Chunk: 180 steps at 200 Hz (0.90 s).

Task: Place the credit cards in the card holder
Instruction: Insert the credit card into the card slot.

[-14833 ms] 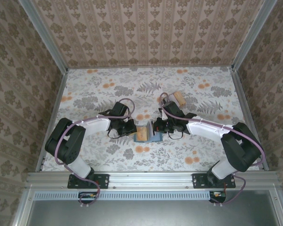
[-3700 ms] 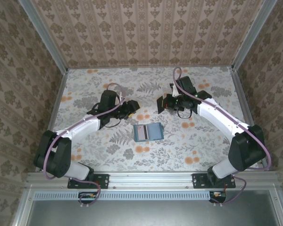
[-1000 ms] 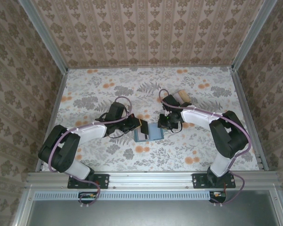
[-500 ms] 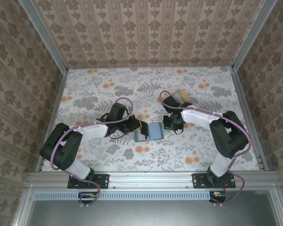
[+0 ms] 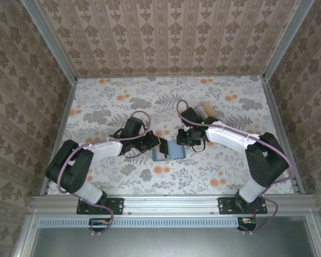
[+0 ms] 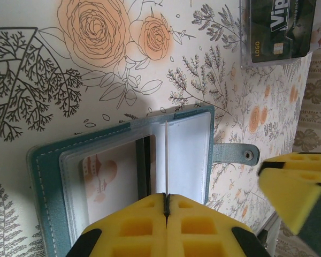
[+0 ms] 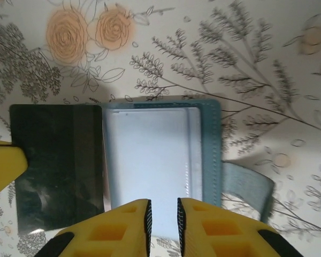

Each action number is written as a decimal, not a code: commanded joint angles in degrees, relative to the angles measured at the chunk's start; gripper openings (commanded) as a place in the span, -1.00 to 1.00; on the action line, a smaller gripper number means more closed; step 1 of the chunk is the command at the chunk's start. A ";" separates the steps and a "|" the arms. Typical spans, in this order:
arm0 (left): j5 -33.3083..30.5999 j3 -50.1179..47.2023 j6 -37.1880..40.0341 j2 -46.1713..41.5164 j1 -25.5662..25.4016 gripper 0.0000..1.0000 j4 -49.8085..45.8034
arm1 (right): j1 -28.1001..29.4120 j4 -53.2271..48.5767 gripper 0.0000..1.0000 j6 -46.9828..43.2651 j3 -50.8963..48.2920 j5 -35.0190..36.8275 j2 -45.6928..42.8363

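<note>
The left hand (image 6: 166, 199), clamping a thin dark rectangular card (image 7: 59, 160), should slide it squarely into the open teal wallet (image 6: 43, 187).

Floral table (image 5: 96, 107) — open teal card holder (image 5: 174, 153), card box (image 5: 206, 108) beyond.

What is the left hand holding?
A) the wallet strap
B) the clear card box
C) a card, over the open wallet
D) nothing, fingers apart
C: the left hand is shut on a thin card, seen edge-on over the open wallet.
</note>
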 commanded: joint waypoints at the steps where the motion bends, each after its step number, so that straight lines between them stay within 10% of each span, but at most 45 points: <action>1: -0.21 -0.15 1.49 0.57 -0.33 -1.00 0.14 | 0.59 -4.40 -0.55 -0.89 2.26 2.75 3.61; 180: 1.59 -2.98 -1.19 5.23 -2.06 -1.00 9.61 | -1.69 3.08 -0.67 3.15 -7.59 1.62 8.05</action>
